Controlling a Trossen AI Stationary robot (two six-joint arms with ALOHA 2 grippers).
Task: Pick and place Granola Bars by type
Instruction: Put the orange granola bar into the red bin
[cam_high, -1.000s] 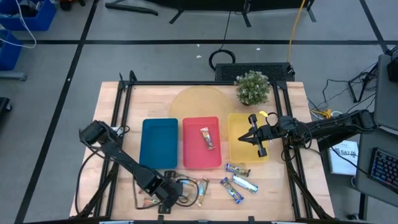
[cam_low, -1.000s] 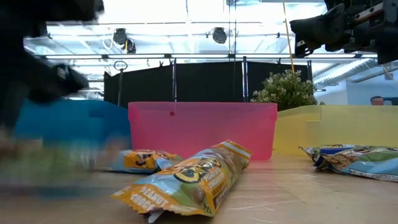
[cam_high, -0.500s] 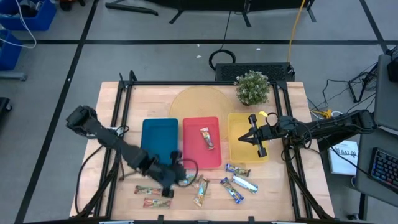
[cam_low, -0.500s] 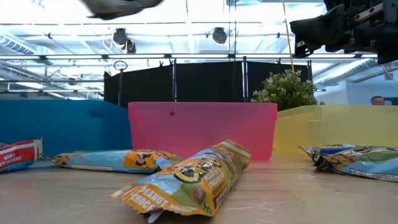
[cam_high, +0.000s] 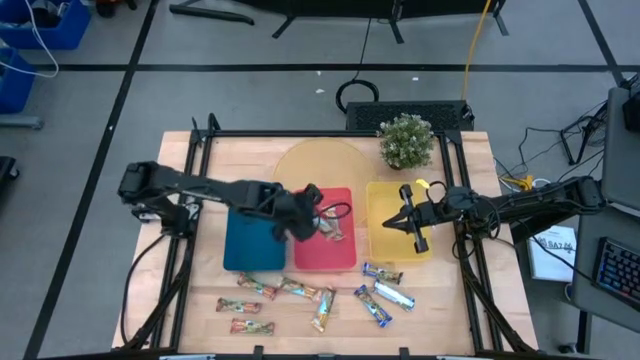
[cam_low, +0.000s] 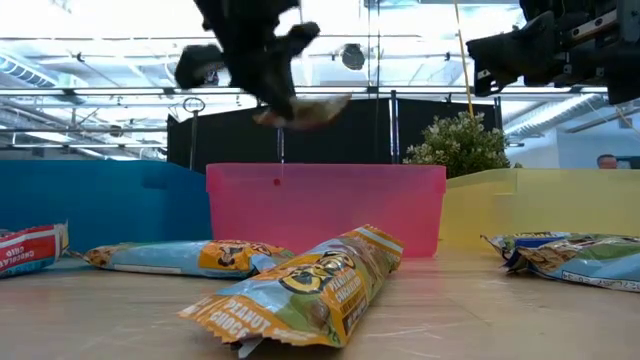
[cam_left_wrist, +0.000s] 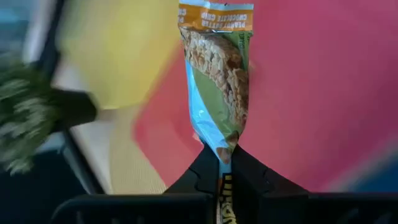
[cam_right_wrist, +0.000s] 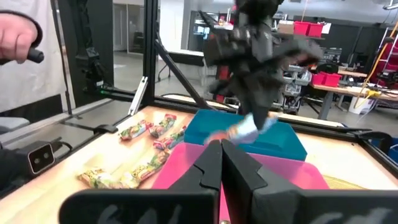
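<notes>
My left gripper (cam_high: 305, 212) hangs above the red tray (cam_high: 345, 255), shut on an orange-gold granola bar (cam_left_wrist: 217, 81), which also shows in the low view (cam_low: 305, 110). Another orange-gold bar (cam_high: 333, 222) lies flat in the red tray. On the wood near the table's near edge lie red-green bars (cam_high: 250, 325), orange-gold bars (cam_high: 322, 312) and blue-silver bars (cam_high: 392, 295). My right gripper (cam_high: 402, 220) waits shut, holding nothing, over the yellow tray (cam_high: 380, 195). My left gripper pinches the orange-gold bar by one end of its wrapper (cam_left_wrist: 222, 152) between the two fingers. The bar reaches on beyond the fingertips, along their line. It is lifted clear, well above the red tray's rim (cam_low: 325, 172), and sticks out from the fingers nearly level.
A blue tray (cam_high: 255, 230) sits left of the red one. A small potted plant (cam_high: 406, 140) stands at the far right of the table, behind the yellow tray. A black frame runs round the table edges. A person's hand (cam_right_wrist: 15, 34) shows beyond the table.
My left gripper has risen from among the bars at the near edge with the orange-gold bar. It has swung toward the far edge and the right, and now stands over the red tray. The bar is lifted clear of the table.
</notes>
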